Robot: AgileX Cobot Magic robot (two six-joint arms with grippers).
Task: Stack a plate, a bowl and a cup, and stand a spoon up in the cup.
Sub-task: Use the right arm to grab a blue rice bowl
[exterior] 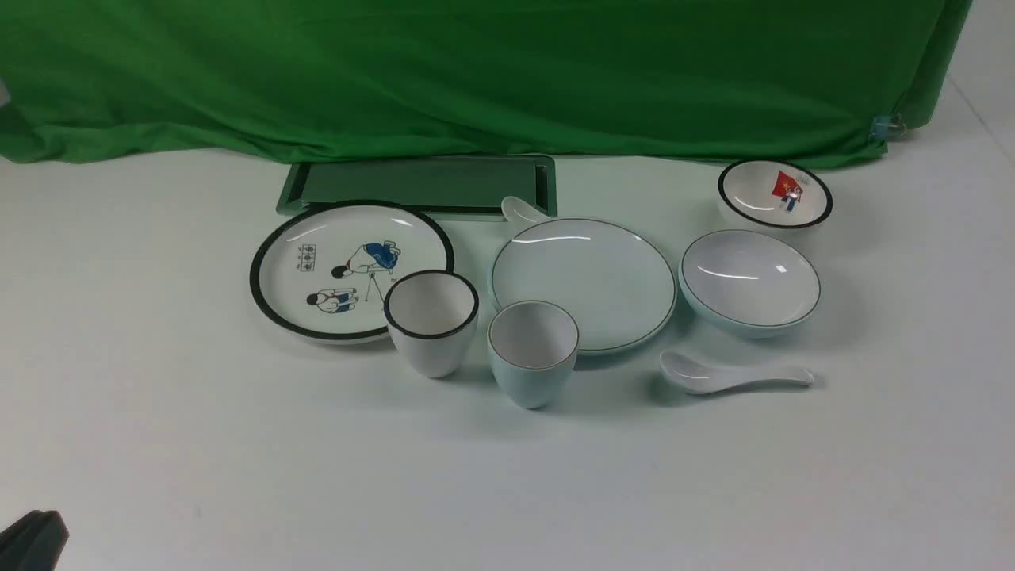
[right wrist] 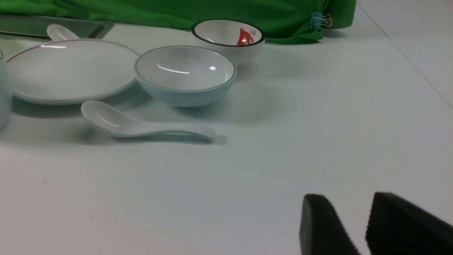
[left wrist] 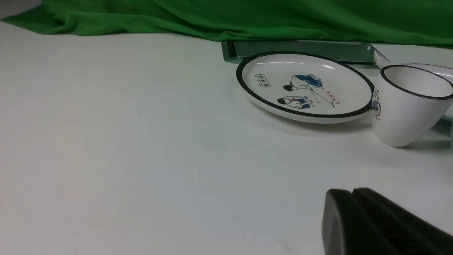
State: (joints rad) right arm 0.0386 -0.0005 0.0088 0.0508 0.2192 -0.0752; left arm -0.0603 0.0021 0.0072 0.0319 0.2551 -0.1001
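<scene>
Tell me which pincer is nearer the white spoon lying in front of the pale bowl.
Right. The right pincer faces the spoon from its handle side, near the robot; the left pincer sits far off to the robot's left.

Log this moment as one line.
stack: not started | plate, bowl, cup, spoon: unstacked | left gripper: shut, empty | right gripper: open, empty

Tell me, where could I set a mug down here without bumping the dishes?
Widest bare stretch: the near side, in front of the pale cup and spoon. Also room left of the cartoon plate and right of the pale bowl. Crowded in the middle: the black-rimmed cup, pale cup and pale plate sit nearly rim to rim.
</scene>
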